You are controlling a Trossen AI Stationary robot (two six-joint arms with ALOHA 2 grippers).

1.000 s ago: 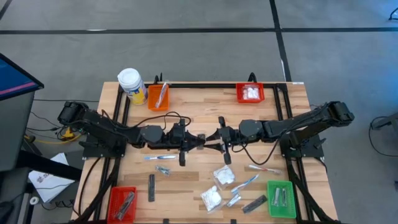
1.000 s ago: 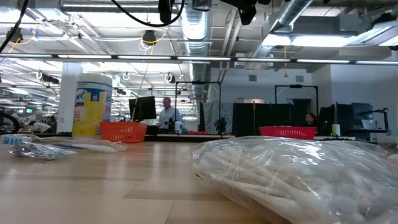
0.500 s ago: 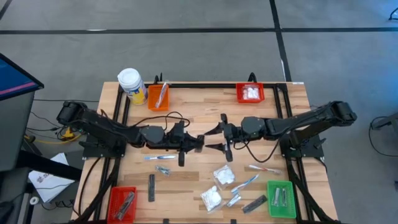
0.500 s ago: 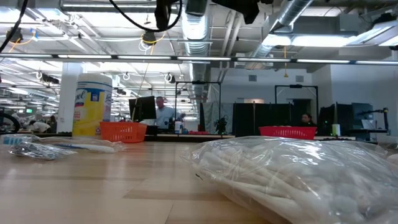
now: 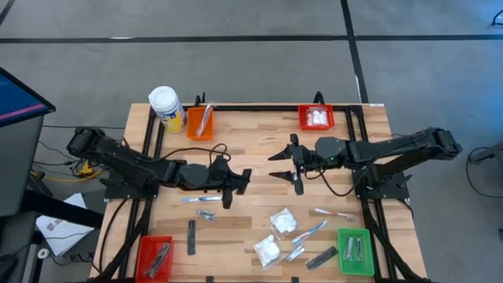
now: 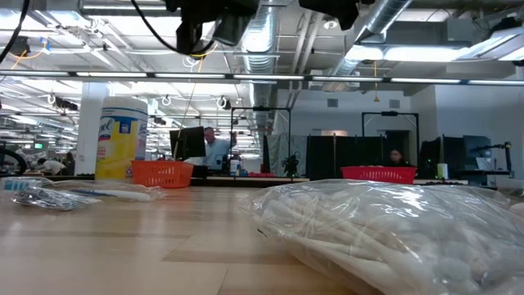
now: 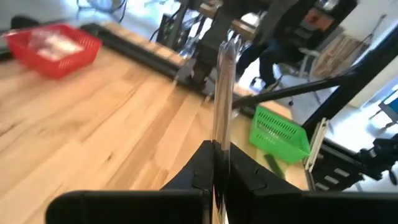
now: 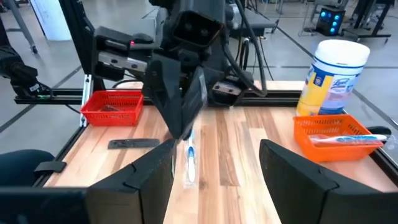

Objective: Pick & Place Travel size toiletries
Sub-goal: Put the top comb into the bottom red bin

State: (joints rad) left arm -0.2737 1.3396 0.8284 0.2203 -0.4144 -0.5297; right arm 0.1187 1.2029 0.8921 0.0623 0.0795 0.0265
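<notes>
Two arms are reaching over the wooden table [image 5: 259, 141] toward its middle, gripper facing gripper. Largest after the table, the yellow jar [image 5: 166, 107] with a white cap is standing at the far left corner, just beside the orange bin [image 5: 198, 123], which is holding a toothbrush [image 8: 343, 139]. One red bin [image 5: 315, 118] is sitting at the far right with white packets inside; another red bin [image 5: 154, 257] is sitting at the near left corner with a dark bar in it; the green bin [image 5: 355, 251] is sitting at the near right corner with a small item I cannot identify.

Loose toiletries are lying on the near half of the table: two white puffy packets [image 5: 282, 221] near the centre, one [image 6: 385, 229] filling the low view; a dark grey bar [image 5: 191, 237] on the left; another bar [image 5: 321, 257] just beside the green bin; slim toothbrushes [image 5: 201, 200] below the left arm and more [image 5: 332, 212] on the right.

The left gripper [image 5: 242, 179] is clamping its fingers on a thin wrapped item, which is sticking straight out beyond the fingertips, lifted off the table. The right gripper [image 5: 280, 163] is hovering opposite it with fingers [image 8: 290, 165] spread wide and nothing between them, apart from the held item.
</notes>
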